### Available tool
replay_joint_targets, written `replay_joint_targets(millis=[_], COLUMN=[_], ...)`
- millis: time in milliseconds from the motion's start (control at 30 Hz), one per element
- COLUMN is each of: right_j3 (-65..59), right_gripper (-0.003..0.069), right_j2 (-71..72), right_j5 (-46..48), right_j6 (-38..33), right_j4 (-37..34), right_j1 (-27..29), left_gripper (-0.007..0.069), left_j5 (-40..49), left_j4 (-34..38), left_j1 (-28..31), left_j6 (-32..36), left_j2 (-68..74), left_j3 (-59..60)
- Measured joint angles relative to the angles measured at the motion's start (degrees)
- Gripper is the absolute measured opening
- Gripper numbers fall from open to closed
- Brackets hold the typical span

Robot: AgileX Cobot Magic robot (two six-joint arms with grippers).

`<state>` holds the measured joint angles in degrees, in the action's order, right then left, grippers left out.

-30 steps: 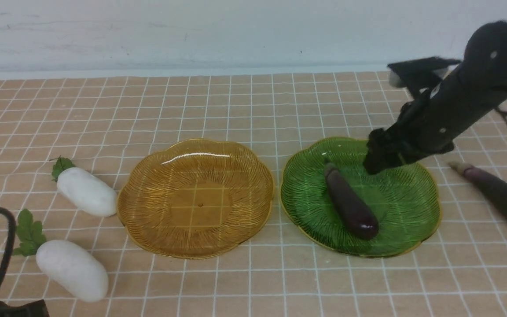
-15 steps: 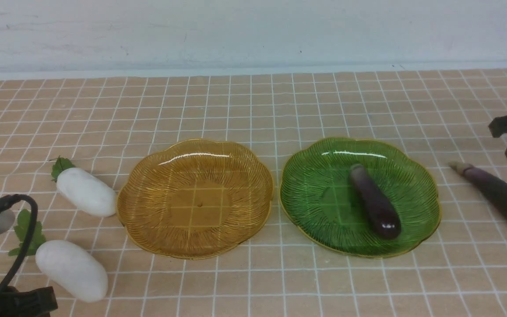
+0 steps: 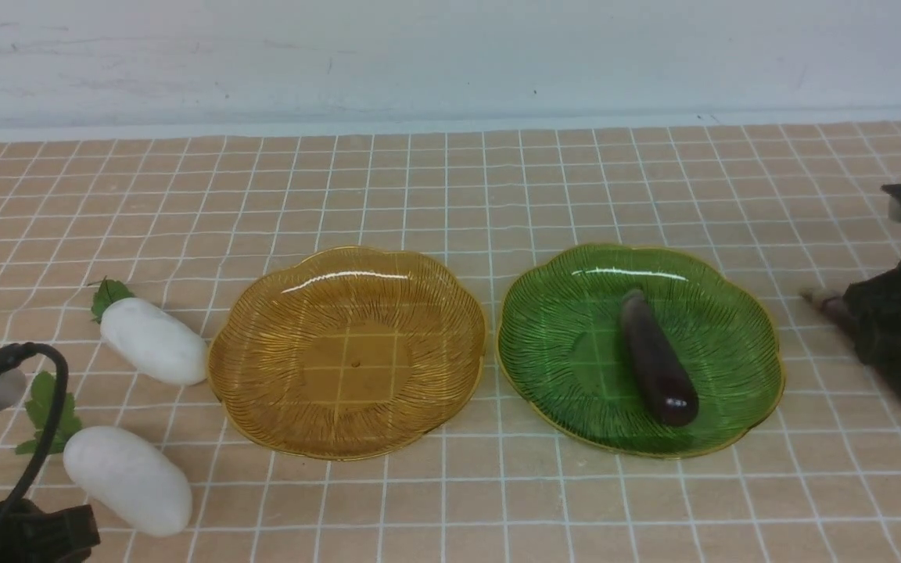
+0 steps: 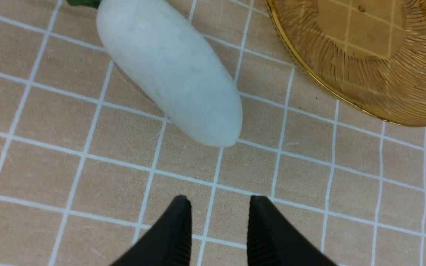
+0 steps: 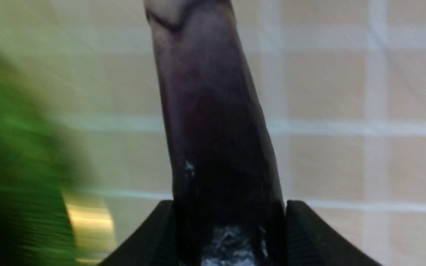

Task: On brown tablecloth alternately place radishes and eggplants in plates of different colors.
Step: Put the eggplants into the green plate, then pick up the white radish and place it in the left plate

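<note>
edges / room: brown tablecloth point(image 3: 450, 195) covers the bench to its far edge at the wall. a broad band of bare cloth lies behind the plates and a narrower strip in front. amber plate point(image 3: 349, 352) and green plate point(image 3: 568, 344) sit side by side at centre with a slim gap between their rims. the cloth grid shows through the amber plate's bare floor.

axes:
- plated eggplant point(image 3: 656, 361) lies inside the green plate, right of its centre. long axis runs far to near, stem end far, rounded end near and slightly right.
- loose eggplant point(image 5: 213, 122) lies on the cloth right of the green plate, near the frame edge. stem cap points far-left toward that plate.
- far radish point(image 3: 153, 341) has its leaves far-left and its blunt end just beside the amber rim; contact cannot be told.
- near radish point(image 3: 128, 478) lies parallel to it, near the front-left corner.

hands: right hand point(image 5: 229, 210) grasps the loose eggplant, with both fingers against its flanks. left hand point(image 4: 220, 201) is released, fingers parted over bare cloth, just short of the near radish's blunt end.

views: only the right wrist view shows finger contact, though it is blurred; the front view shows a dark mass over that eggplant. only the left wrist view shows the left hand's gap.
</note>
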<state>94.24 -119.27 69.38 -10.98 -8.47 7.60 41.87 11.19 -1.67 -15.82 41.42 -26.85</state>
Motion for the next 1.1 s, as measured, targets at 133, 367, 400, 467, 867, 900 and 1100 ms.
replay_joint_targets(millis=[133, 367, 400, 467, 867, 900, 1100], right_j3=[1.92, 2.16, 2.16, 2.16, 2.11, 2.11, -0.83], right_gripper=[0.0335, 0.0335, 0.0335, 0.0335, 0.0662, 0.0668, 0.0655], right_j2=[3.70, 5.35, 5.05, 4.37, 2.04, 2.22, 8.06], right_j5=[0.13, 0.75, 0.96, 1.08, 1.02, 1.02, 0.96], right_j6=[0.39, -0.95, -0.95, -0.12, 5.69, 5.85, 6.79], right_j4=[-11.54, -12.38, -10.56, -7.55, 1.63, 1.57, 0.39], right_j1=[-2.76, -14.36, -15.86, -18.08, -19.84, -19.84, -19.84], left_gripper=[0.0211, 0.0232, 0.0239, 0.0257, 0.0398, 0.0423, 0.0535], left_j5=[-0.38, -0.86, -1.01, -1.58, -7.78, -8.40, -9.17], left_j4=[-0.74, -1.64, -1.98, -2.82, -8.07, -8.40, -10.32], left_j1=[0.00, 0.00, 0.00, 0.00, 0.00, 0.00, 0.00], left_j6=[1.20, 1.75, 1.75, 1.75, 1.28, 1.28, -0.25], left_j2=[0.00, 0.00, 0.00, 0.00, 0.21, 0.35, 4.17], left_j3=[0.00, 0.00, 0.00, 0.00, -0.05, -0.29, -2.50])
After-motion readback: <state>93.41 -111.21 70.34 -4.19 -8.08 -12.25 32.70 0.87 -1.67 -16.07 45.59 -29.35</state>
